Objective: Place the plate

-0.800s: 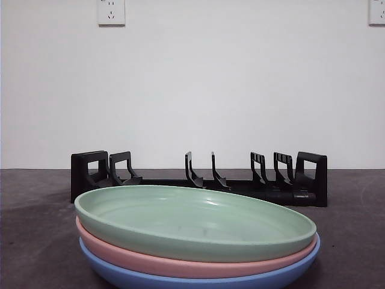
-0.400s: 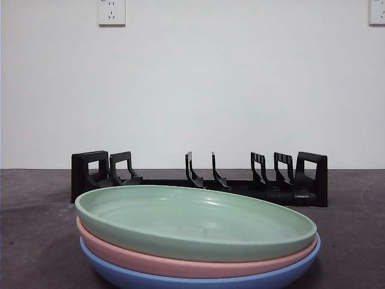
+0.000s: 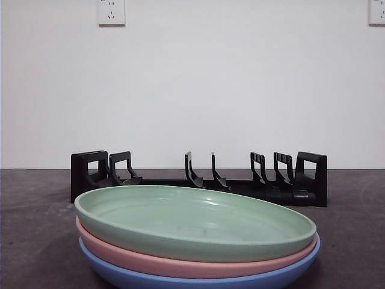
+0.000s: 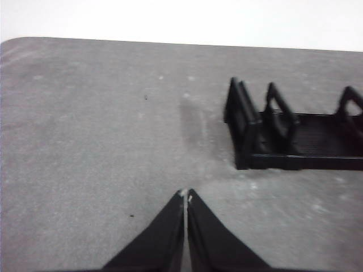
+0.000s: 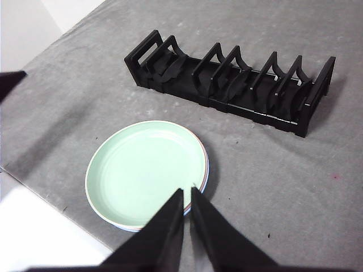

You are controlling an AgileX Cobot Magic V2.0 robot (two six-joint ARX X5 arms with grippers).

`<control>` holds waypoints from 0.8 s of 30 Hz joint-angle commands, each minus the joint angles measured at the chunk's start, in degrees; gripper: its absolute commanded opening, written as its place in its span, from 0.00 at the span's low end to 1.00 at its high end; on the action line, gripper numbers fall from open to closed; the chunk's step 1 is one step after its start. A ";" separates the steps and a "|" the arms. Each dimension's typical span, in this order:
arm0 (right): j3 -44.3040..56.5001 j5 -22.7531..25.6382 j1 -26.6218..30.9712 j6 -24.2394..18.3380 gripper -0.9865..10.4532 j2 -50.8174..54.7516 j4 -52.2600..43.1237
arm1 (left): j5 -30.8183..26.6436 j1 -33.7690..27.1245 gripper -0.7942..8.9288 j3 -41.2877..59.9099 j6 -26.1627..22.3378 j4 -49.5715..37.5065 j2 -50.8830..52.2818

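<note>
Nothing placed: green plate (image 3: 195,220) tops the pink and blue stack, rack (image 3: 198,177) slots bare. Left pincer (image 4: 186,195) and right pincer (image 5: 187,192) both together, holding nothing.

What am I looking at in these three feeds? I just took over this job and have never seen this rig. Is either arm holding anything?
It is a two-armed table robot. One picture looks level across the table from a low camera; the other two come from cameras on the wrists.

On the grey table sits a stack of three plates: green plate on top, pink plate under it, blue plate at the bottom. Behind the stack is a black slotted plate rack, with no plate in it.

The left gripper is shut, over bare table near one end of the rack. The right gripper is shut, above the stack's edge. Neither holds anything.
</note>
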State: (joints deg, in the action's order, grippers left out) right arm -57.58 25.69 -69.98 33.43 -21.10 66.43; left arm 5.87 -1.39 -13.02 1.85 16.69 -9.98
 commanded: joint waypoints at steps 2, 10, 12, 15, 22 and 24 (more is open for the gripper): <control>-0.24 0.28 -0.66 0.46 0.10 -0.11 -0.35 | -1.66 -0.13 0.09 7.15 -0.72 -8.79 2.80; -0.24 0.28 -0.66 0.46 0.10 -0.11 -0.35 | -4.11 0.35 0.09 12.31 1.42 -7.87 6.82; -0.24 0.28 -0.66 0.46 0.10 -0.11 -0.35 | -4.26 0.68 0.09 12.31 1.25 -7.26 7.21; -0.24 0.28 -0.66 0.46 0.10 -0.11 -0.35 | -4.90 1.07 0.09 12.31 0.52 -5.68 8.20; -0.24 0.28 -0.66 0.46 0.10 -0.11 -0.35 | -6.78 2.16 0.09 12.31 0.04 -5.60 9.79; -0.24 0.28 -0.66 0.46 0.10 -0.11 -0.35 | -6.78 2.16 0.09 12.31 -0.17 -5.57 9.79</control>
State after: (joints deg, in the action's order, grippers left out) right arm -57.58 25.71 -69.98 33.43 -21.08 66.46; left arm -0.56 0.67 -1.85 2.46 10.48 -0.30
